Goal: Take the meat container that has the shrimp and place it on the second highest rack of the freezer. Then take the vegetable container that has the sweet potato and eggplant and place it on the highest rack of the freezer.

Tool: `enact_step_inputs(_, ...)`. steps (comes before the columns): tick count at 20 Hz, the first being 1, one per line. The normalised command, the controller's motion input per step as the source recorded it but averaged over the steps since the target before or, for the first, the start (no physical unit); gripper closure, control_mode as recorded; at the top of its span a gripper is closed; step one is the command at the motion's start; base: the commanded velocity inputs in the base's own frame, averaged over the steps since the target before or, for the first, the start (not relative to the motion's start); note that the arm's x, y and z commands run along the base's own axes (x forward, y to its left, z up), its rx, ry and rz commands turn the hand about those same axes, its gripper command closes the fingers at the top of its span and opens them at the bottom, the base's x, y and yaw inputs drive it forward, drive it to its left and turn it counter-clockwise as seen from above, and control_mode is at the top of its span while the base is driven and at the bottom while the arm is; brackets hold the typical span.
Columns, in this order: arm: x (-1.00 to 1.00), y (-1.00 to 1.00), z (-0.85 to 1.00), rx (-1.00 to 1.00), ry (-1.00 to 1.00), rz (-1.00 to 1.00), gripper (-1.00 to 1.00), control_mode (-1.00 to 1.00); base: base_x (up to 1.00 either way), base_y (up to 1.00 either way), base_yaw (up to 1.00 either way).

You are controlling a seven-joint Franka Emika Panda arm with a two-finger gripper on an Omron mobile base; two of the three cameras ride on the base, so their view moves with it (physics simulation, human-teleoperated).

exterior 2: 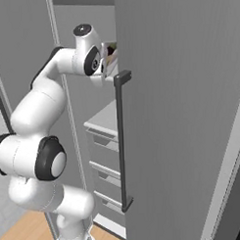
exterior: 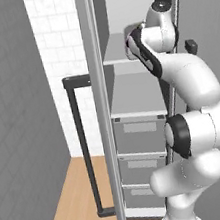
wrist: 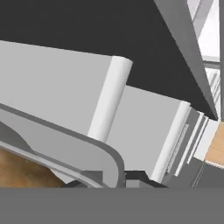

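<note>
Two shelves matter in the left base view: the arm reaches into the freezer (exterior: 135, 128) with its hand level with the upper shelf (exterior: 115, 53), while the lower shelf (exterior: 135, 95) and the drawers (exterior: 138, 132) sit beneath it. You cannot see the claw here because the wrist covers it, and whether another rack lies above the frame is unclear. Check that before you commit, since the task depends on counting racks from the top.

From the right base view you get what the left one hides: a pale container (exterior 2: 110, 56) tilted at the hand, partly behind a grey panel (exterior 2: 190, 114) with a bar handle (exterior 2: 121, 141). Its contents are too small to name, so you cannot tell whether it is the shrimp tray or the one with the sweet potato and eggplant.

Through the hand view, the gripper (wrist: 131, 177) is pinched tight on the container's grey rim (wrist: 65, 135), near a rounded corner. A brown patch (wrist: 22, 173) shows inside the rim; it may be contents or the tray floor. Beyond it lie pale shelf surfaces and a white rounded edge (wrist: 109, 96).

To place it well, level the container first, as it looks canted. Carry it inward above the shelf's front lip, lower until its base rests flat, then release. Letting go while it is tilted or half over the lip risks it sliding out.
</note>
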Motion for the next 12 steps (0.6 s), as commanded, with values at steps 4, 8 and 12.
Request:
enact_step_inputs(4,0.42,-0.05,-0.18,-0.01,0.0,-0.04,1.0,-1.0,0.0,0.0,0.0)
enact_step_inputs(8,0.62,0.0,-0.05,0.0,0.0,-0.06,1.0,-1.0,0.0,0.0,0.0)
enact_step_inputs(12,0.57,-0.14,-0.06,0.0,0.0,-0.03,1.0,-1.0,0.0,0.0,0.0)
